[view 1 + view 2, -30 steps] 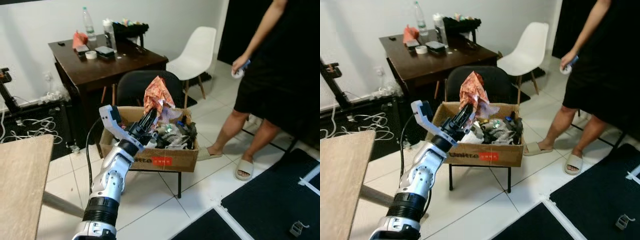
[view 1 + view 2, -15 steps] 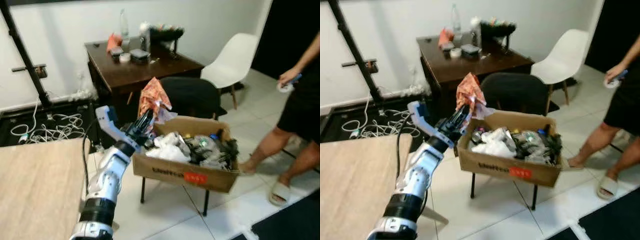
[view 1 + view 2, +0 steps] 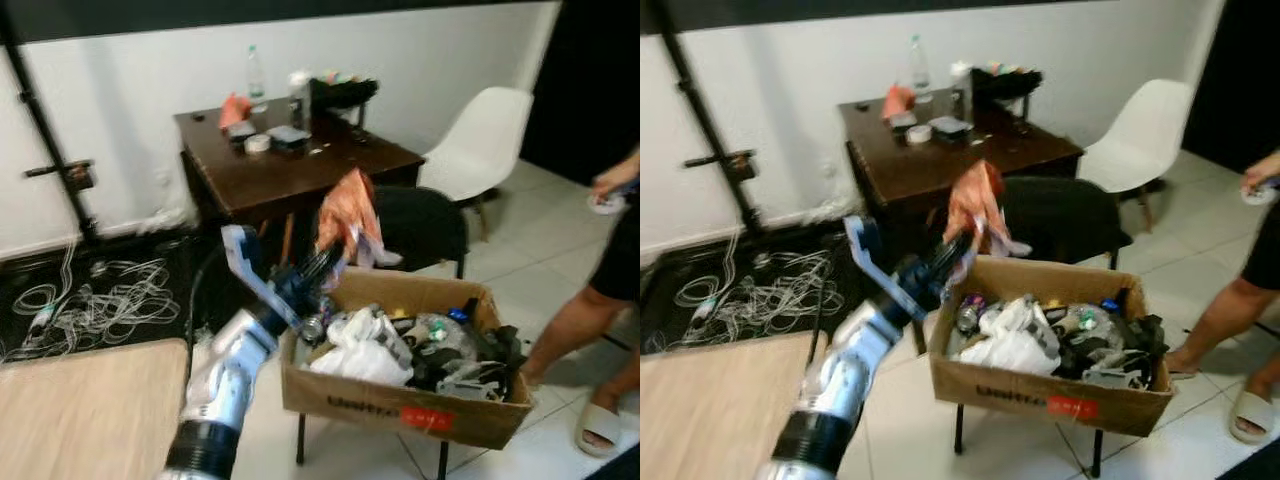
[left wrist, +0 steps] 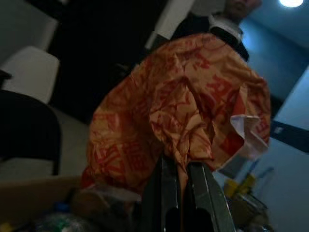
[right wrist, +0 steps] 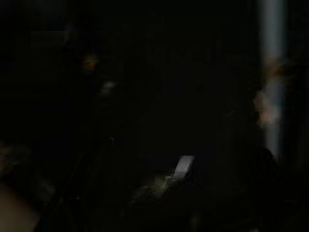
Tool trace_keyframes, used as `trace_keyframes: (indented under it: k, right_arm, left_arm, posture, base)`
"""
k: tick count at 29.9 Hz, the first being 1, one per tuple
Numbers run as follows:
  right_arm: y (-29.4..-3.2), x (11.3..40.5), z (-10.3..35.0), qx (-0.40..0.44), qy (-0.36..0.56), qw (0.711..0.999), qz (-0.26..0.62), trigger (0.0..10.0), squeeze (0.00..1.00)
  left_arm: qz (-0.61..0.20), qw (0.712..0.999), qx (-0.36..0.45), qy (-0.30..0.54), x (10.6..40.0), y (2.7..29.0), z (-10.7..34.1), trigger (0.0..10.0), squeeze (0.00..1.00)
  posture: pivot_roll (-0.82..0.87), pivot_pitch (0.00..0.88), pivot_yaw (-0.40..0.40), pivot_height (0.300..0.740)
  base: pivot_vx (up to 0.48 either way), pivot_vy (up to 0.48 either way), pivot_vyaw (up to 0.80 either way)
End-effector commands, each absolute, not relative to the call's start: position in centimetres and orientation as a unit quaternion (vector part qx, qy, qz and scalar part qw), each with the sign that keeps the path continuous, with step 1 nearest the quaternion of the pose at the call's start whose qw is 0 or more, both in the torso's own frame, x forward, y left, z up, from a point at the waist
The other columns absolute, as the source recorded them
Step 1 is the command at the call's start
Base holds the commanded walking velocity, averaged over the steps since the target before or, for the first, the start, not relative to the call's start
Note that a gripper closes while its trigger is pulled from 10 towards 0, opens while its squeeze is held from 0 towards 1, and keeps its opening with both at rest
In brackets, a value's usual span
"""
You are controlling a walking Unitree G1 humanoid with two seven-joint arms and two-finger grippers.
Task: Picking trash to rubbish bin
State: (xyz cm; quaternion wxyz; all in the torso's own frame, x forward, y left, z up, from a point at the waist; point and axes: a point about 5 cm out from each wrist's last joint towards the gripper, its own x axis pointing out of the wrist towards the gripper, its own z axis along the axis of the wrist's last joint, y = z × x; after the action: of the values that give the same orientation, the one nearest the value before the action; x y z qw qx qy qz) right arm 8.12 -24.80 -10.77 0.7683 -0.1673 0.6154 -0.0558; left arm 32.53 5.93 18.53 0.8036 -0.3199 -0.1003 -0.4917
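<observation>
A dark wooden surface stands against the white wall, carrying a clear bottle, a roll of tape and other small items too blurred to name. In front of it a black chair holds a cardboard box used as the rubbish bin, packed with white bags, plastic bottles and dark scraps. A white chair stands beyond the box on the tiled floor, and a person's leg in a sandal is beside the box's far end. A light wooden surface lies at the robot's left, with tangled white cables on the floor behind it.

The silver left arm reaches up toward the box's near-left corner. The left tool is clamped on a crumpled orange wrapper, held in the air just above the box's rim, with the two black fingers pinching its lower fold. The right wrist view is too dark to tell the right tool's state.
</observation>
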Motion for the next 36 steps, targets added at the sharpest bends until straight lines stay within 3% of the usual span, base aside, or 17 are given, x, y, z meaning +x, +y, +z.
trace_keyframes:
  k: [1,13,24,26,28,29,31,34,36]
  right_arm:
    - [-25.4,8.3,-10.6,-0.169,0.613,0.769,-0.064,10.0,0.0]
    - [-25.4,8.2,-10.6,-0.17,0.613,0.769,-0.065,10.0,0.0]
    - [-25.3,8.2,-10.6,-0.166,0.609,0.773,-0.068,10.0,0.0]
    - [-25.3,8.2,-10.6,-0.165,0.609,0.773,-0.067,10.0,0.0]
    - [-25.2,8.2,-10.6,-0.164,0.609,0.774,-0.067,10.0,0.0]
    - [-25.2,8.2,-10.6,-0.164,0.609,0.774,-0.067,10.0,0.0]
    - [-25.2,8.2,-10.6,-0.163,0.608,0.774,-0.066,10.0,0.0]
    - [-25.1,8.1,-10.7,-0.161,0.608,0.774,-0.066,10.0,0.0]
    - [-24.9,8.1,-10.7,-0.16,0.609,0.774,-0.065,10.0,0.0]
  left_arm:
    - [-0.511,0.798,-0.303,-0.106,32.0,6.0,18.7,10.0,0.0]
    - [-0.518,0.793,-0.303,-0.101,31.7,5.6,18.6,10.0,0.0]
    - [-0.497,0.822,-0.266,-0.08,31.9,4.3,18.1,10.0,0.0]
    - [-0.485,0.838,-0.239,-0.069,32.1,4.0,17.7,10.0,0.0]
    - [-0.43,0.89,-0.15,-0.035,32.9,3.6,16.1,10.0,0.0]
    - [-0.43,0.89,-0.15,-0.035,32.9,3.6,16.1,10.0,0.0]
    - [-0.376,0.922,-0.093,-0.003,33.6,3.7,14.7,10.0,0.0]
    - [-0.32,0.946,-0.033,0.028,34.2,4.4,13.1,10.0,0.0]
    - [-0.275,0.96,-0.027,0.048,34.5,5.2,12.1,10.0,0.0]
  posture:
    - [-0.27,0.092,0.114,0.74]
    - [-0.27,0.096,0.112,0.74]
    - [-0.27,0.102,0.116,0.74]
    - [-0.27,0.104,0.117,0.74]
    - [-0.27,0.106,0.118,0.74]
    - [-0.27,0.106,0.118,0.74]
    - [-0.27,0.107,0.119,0.74]
    - [-0.28,0.11,0.123,0.74]
    - [-0.28,0.111,0.124,0.74]
  base:
    - [0.356,0.0,-0.78]
    - [0.356,0.0,-0.78]
    - [0.34,0.0,0.0]
    - [0.326,0.0,0.0]
    - [0.0,0.0,0.0]
    - [0.0,0.0,0.0]
    - [0.0,0.0,0.0]
    - [0.0,0.0,0.0]
    - [0.0,0.0,0.0]
